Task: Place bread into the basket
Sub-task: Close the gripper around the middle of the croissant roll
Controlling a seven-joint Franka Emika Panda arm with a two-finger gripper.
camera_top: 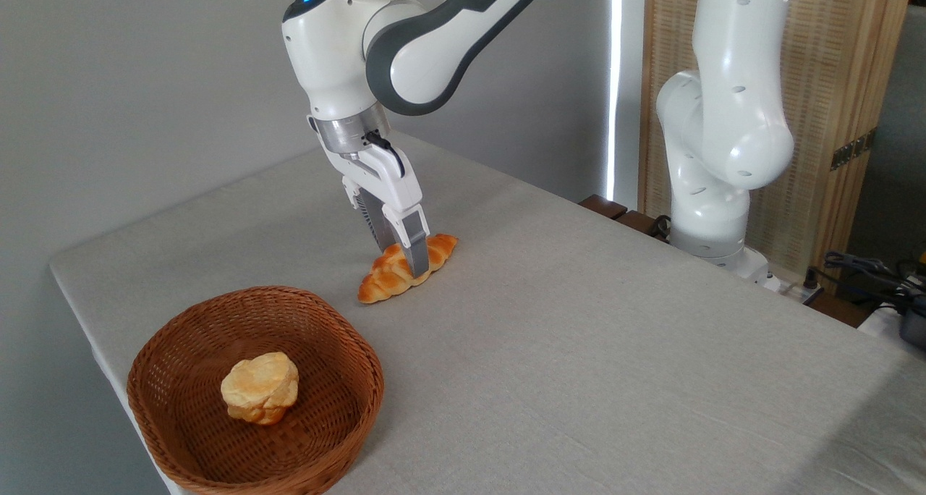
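Tabletop (579, 350): jaws straddle bread (441, 250) beside basket (347, 350).

claw (404, 255) astride bread (406, 268) on table (579, 321) | bun (260, 387) in basket (181, 336)

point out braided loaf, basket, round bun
braided loaf (383, 281): fixed camera, lower-left part of the crust.
basket (340, 336): fixed camera, right-hand woven rim.
round bun (260, 388): fixed camera, middle of its top.

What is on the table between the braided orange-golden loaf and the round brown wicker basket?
Nothing: in the fixed camera view, only bare grey tablecloth separates the braided loaf from the wicker basket.
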